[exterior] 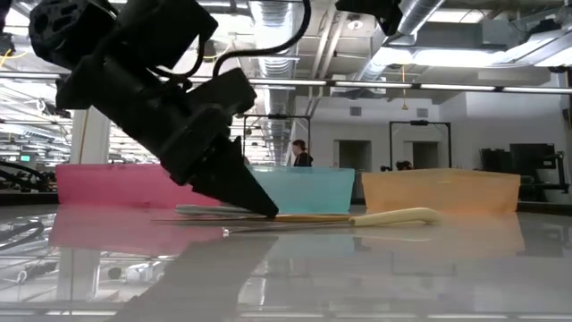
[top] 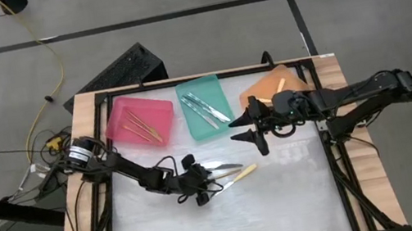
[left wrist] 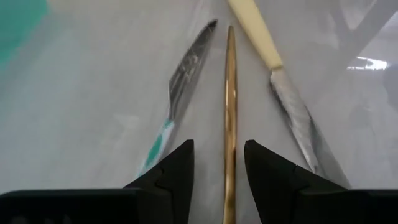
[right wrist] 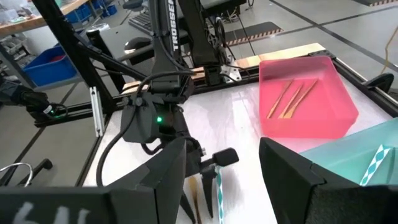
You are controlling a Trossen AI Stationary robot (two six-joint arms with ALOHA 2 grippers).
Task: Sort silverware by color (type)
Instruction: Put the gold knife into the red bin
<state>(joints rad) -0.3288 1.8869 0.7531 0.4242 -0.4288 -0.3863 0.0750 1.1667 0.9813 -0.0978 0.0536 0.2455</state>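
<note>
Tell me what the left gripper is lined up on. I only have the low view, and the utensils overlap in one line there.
Observer: The left gripper is open, with a gold-tan utensil lying between its fingers.
Operator: Name its neighbours.
Observer: A teal-handled knife lies on one side of it and a pale yellow-handled knife on the other.
Operator: Give me its tray.
Observer: The pink tray already holds gold-tan utensils, so it likely belongs there.

Glossy table [exterior: 375, 277]; translucent plastic trays [exterior: 442, 190]
</note>
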